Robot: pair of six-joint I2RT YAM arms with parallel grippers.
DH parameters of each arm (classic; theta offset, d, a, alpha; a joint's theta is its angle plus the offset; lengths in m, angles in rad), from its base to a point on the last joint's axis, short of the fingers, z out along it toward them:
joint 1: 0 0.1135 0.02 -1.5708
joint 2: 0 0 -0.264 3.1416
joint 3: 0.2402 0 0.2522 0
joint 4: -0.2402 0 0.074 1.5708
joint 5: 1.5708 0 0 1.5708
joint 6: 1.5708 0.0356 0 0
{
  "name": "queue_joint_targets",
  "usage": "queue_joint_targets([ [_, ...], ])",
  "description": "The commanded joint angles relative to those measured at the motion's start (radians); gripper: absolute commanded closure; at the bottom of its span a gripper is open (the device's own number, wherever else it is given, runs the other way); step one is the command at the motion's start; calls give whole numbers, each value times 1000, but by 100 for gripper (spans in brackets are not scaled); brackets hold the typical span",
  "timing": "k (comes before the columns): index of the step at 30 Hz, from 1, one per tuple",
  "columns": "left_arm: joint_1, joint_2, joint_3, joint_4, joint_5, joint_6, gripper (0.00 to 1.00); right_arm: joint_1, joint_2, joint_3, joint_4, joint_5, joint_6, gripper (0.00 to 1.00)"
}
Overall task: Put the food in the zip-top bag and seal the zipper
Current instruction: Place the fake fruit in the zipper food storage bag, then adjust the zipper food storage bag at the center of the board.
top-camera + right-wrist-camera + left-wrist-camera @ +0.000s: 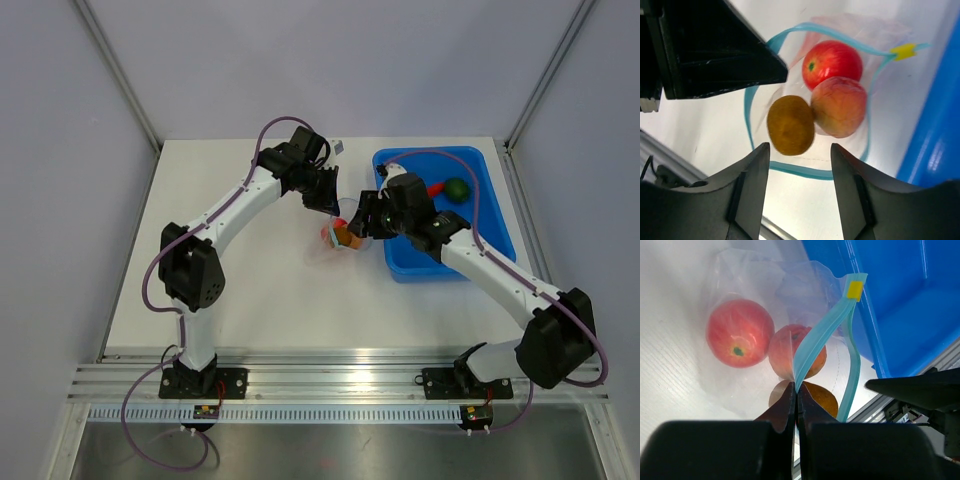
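Clear zip-top bag (pixel 750 275) holding red fruit (pixel 832 62), pink fruit (pixel 840 106), brown fruit (pixel 790 125), teal zipper (pixel 822 332) pinched by left gripper (pixel 796 390), right gripper (pixel 800 150) spread, empty

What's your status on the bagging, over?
Left gripper shut on zipper, holding bag mouth open. Right gripper open above it. Red, peach, brown fruits inside; zipper unsealed. Green fruit left in tray.

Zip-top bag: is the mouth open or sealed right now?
Open. The zipper strips bow apart in a wide loop, and the left gripper pinches one lip.
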Motion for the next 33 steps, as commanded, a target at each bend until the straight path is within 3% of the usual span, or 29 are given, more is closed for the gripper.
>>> queue_joint_targets([
  [1, -2, -15, 5, 42, 32, 6, 100, -32, -60, 14, -36, 181, 22, 42],
  [10, -1, -35, -15, 45, 25, 7, 100, -96, 75, 74, -175, 116, 58, 36],
  [16, 6, -67, -21, 48, 32, 7, 100, -96, 87, 71, -138, 77, 65, 51],
  [19, 12, -90, -21, 46, 46, 7, 100, -96, 110, 90, -133, 69, 61, 65],
  [26, 29, -144, -26, 48, 65, 6, 100, -93, 158, 136, -130, 27, 45, 62],
  [29, 36, -161, -26, 46, 69, 7, 100, -95, 161, 136, -118, 24, 51, 76],
  [30, 36, -164, -29, 46, 66, 9, 100, -93, 158, 136, -113, 24, 55, 91],
  [31, 39, -167, -32, 43, 66, 11, 100, -90, 149, 136, -109, 27, 58, 97],
  [33, 41, -170, -38, 40, 49, 20, 100, -93, 141, 163, -121, 26, 56, 100],
])
